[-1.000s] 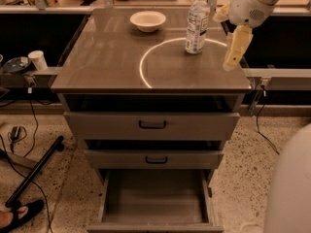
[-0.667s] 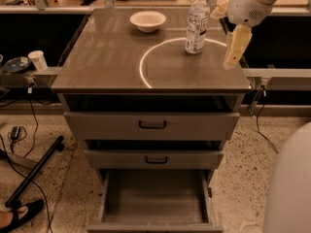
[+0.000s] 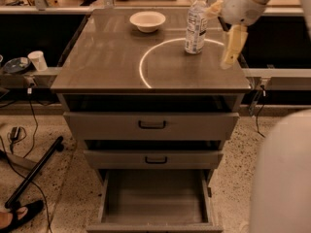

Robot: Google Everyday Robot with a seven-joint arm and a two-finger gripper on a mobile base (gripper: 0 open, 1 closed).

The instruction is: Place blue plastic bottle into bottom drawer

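Change over the last second is small. The pincer (image 3: 219,35) has crept a little left toward the bottle. Bottle, bowl and drawers sit where they were. My reading: this is the approach to the grasp and nothing is lifted yet, so the task is in its early part.

Nearest is the bottom drawer (image 3: 154,198), pulled well out. It is a deep box of flat grey sheet metal, matte, with a plain interior that does not hold the bottle, and it looks ready to receive. Above it are the middle drawer (image 3: 194,160) and top drawer (image 3: 107,125). Both are shallower and ajar, in the same grey metal with square edges, and each has a dark bar handle.

The worktop (image 3: 107,57) is a smooth, semi-gloss slab. A bright arc of reflected light (image 3: 144,69) curves just left of the bottle.

The blue plastic bottle (image 3: 196,25) stands upright on the worktop toward the back right, well apart from its drawer. It has a clear round body, a white cap and a white-and-bluish label wrapped around it. I judge it light and easily tipped by a sideways nudge.

The pincer is just right of the bottle, over the worktop's right side, spread and pinching nothing. One pale, smooth finger points at the bottle's shoulder, and I cannot tell whether it touches. The other hangs lower right.

Farthest is the white bowl (image 3: 147,21), round and shallow, at back centre, apart from the bottle.
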